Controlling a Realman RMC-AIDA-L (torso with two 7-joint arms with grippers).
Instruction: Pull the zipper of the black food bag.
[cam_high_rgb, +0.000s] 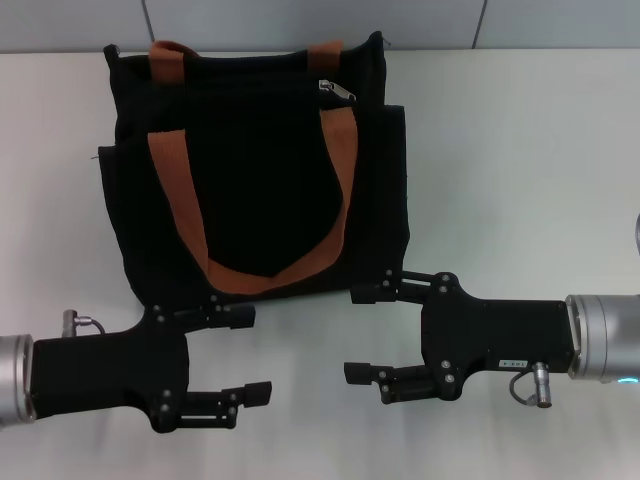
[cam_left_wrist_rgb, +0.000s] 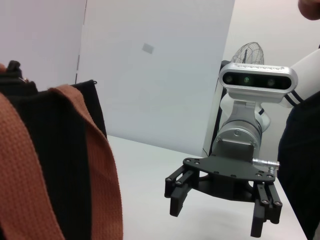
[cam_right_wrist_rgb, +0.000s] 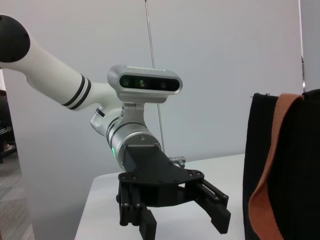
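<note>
The black food bag (cam_high_rgb: 260, 190) stands upright on the white table (cam_high_rgb: 520, 150) at the middle back, with two orange-brown straps (cam_high_rgb: 178, 190) across its face. The silver-grey zipper (cam_high_rgb: 337, 92) sits on the zip line near the bag's top right. My left gripper (cam_high_rgb: 250, 355) is open and empty, on the table just in front of the bag's left bottom corner. My right gripper (cam_high_rgb: 361, 333) is open and empty, in front of the bag's right bottom corner, its far finger close to the bag's edge. The two grippers face each other. Each wrist view shows the other gripper, the right gripper (cam_left_wrist_rgb: 216, 217) and the left gripper (cam_right_wrist_rgb: 184, 225), open beside the bag (cam_left_wrist_rgb: 55, 145) (cam_right_wrist_rgb: 300, 165).
A pale wall (cam_high_rgb: 300, 20) runs behind the table's far edge, just behind the bag. Bare table lies to the right of the bag and between the grippers. A fan (cam_left_wrist_rgb: 247, 52) and a dark-clothed person (cam_left_wrist_rgb: 302, 150) stand beyond the table's side.
</note>
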